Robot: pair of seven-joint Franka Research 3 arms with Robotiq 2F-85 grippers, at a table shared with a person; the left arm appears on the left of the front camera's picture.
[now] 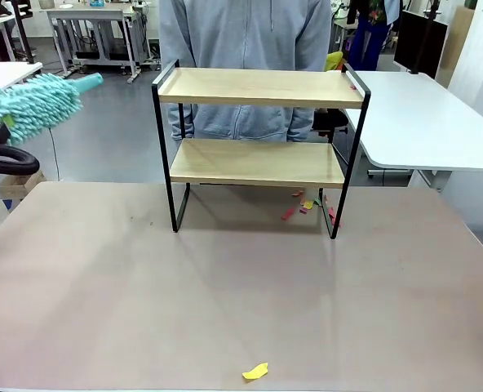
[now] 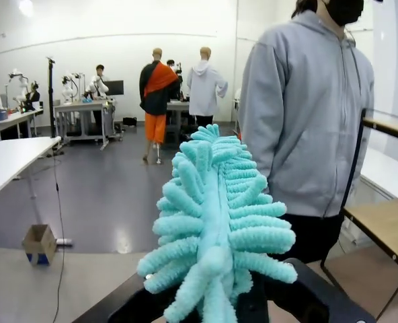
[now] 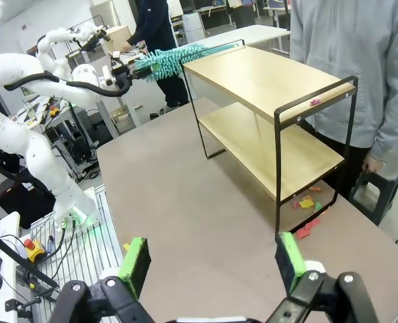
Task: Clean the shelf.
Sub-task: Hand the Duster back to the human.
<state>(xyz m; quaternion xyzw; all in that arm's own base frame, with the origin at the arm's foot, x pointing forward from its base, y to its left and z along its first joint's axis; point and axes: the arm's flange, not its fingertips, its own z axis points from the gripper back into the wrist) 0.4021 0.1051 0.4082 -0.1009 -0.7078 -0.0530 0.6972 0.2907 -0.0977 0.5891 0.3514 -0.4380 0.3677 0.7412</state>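
The shelf [image 1: 258, 87] stands mid-table, two light wooden boards in a thin black frame; the right wrist view shows the shelf [image 3: 266, 77] from its side. My left gripper [image 2: 216, 311] is shut on the head of a fluffy teal duster [image 2: 212, 222]. The duster [image 1: 29, 106] hangs in the air left of the shelf's top board, not touching it. From the right wrist view, the left gripper [image 3: 122, 73] holds the duster [image 3: 169, 60] pointed at the shelf's top corner. My right gripper [image 3: 212, 259] is open above the table with nothing between its green pads.
Coloured paper scraps [image 1: 307, 206] lie on the table under the shelf's right end. A yellow scrap [image 1: 255, 371] lies near the front edge. A small pink bit [image 1: 352, 84] sits on the top board. A person in a grey hoodie [image 1: 245, 49] stands behind the shelf.
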